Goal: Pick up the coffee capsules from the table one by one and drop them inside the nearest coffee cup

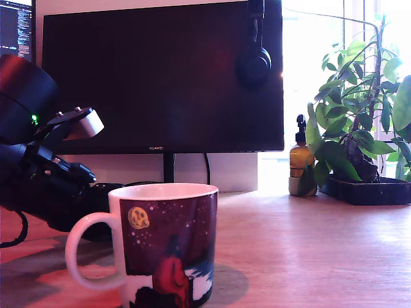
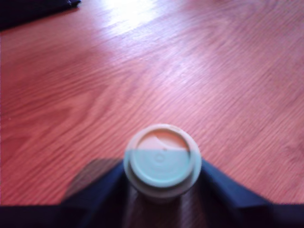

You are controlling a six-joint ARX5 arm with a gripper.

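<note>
Wrist view: pale round-topped capsule

White ceramic starry-print mug — front of light wood-grain table; black arm behind, exterior view's left; pale plastic capsule between dark fingers.

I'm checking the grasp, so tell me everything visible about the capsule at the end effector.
The capsule is a small pale whitish-grey pod, plastic by its look, with a round flat face and a wider rim. It sits between the two dark fingers of the end effector, which press its sides. The wood-grain table lies behind it. The image is blurred.
</note>
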